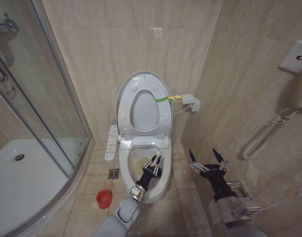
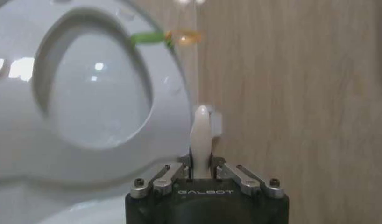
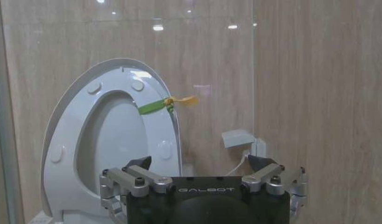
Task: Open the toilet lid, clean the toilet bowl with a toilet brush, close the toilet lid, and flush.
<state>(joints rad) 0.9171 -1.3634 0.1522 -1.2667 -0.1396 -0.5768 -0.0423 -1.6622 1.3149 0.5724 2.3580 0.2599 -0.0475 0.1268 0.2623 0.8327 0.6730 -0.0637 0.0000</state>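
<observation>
Lid (image 1: 143,106) raised upright against back wall, behind bowl (image 1: 158,190). Left gripper (image 1: 154,163) over bowl, shut around brush (image 2: 201,140) handle. Right gripper (image 1: 207,159) right of bowl, spread, over floor. Holder (image 1: 104,198) on floor left of bowl. Control panel (image 1: 111,143) beside bowl's left rear. Shower tray (image 1: 22,192) far left.

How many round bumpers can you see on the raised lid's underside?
4 clearly: two near the top of the toilet lid, two lower down, each pair one left, one right. Others may be hidden behind the raised seat.
</observation>
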